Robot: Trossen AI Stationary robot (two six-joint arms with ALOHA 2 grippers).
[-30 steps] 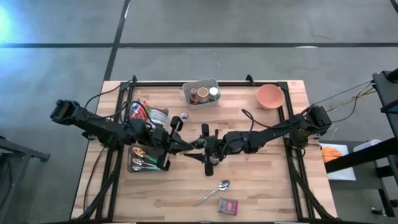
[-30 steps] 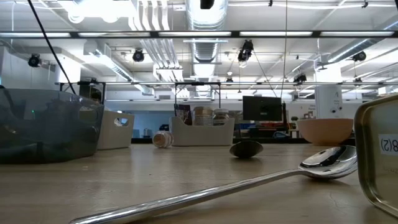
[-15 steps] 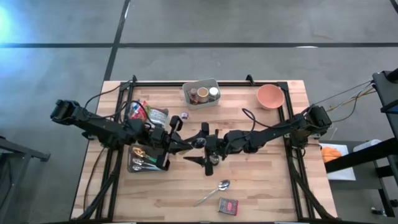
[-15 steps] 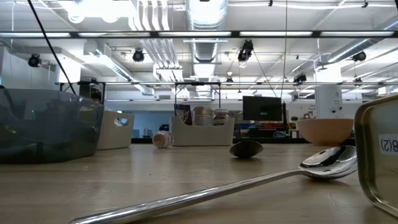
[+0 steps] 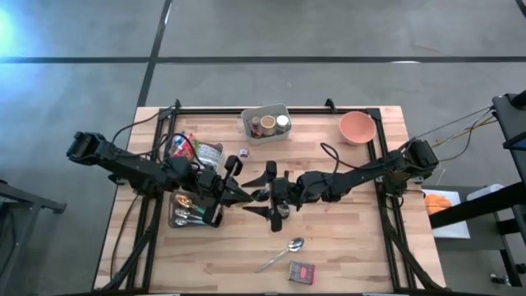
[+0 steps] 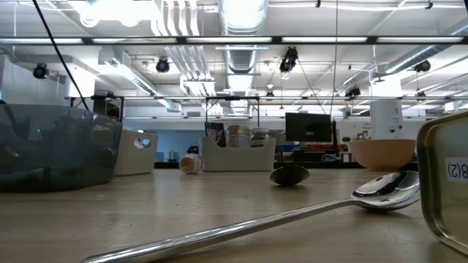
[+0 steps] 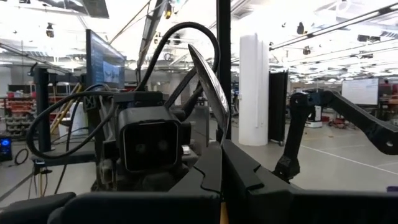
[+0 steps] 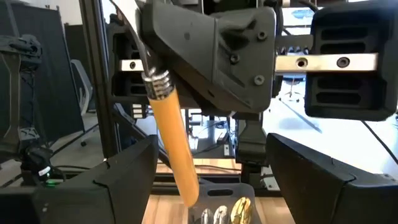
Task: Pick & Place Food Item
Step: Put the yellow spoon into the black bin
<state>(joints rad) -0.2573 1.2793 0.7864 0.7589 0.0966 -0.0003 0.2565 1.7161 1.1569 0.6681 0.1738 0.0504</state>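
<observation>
My left gripper [image 5: 245, 196] is over the table's middle, shut on a utensil with a yellow handle [image 8: 177, 155] and a shiny metal head [image 7: 208, 74]. Facing it, my right gripper [image 5: 263, 193] is open, with one finger on each side of the yellow handle [image 8: 124, 180] and touching nothing. Food shows as jars in a white bin [image 5: 265, 123] and packets [image 5: 189, 150] at the left. Which food item is meant, I cannot tell. My left gripper pinches the utensil's metal neck [image 7: 222, 134], just above the ferrule [image 8: 155, 81], between its two fingers [image 7: 249, 177]. The fingers come level from the table's left and lie across the utensil. It stands tilted and clear of the table, head up, handle hanging below.
A cutlery tray [image 5: 193, 212] lies under the left arm. A loose spoon [image 5: 283, 251] and a small tin box [image 5: 302, 272] lie near the front edge. A pink bowl [image 5: 357, 127] stands at the far right, and a small jar [image 5: 233, 158] lies on its side near the packets.
My right gripper has opened; its fingers now stand wide apart on either side of the yellow handle. The left gripper has kept its hold and stayed in place.
</observation>
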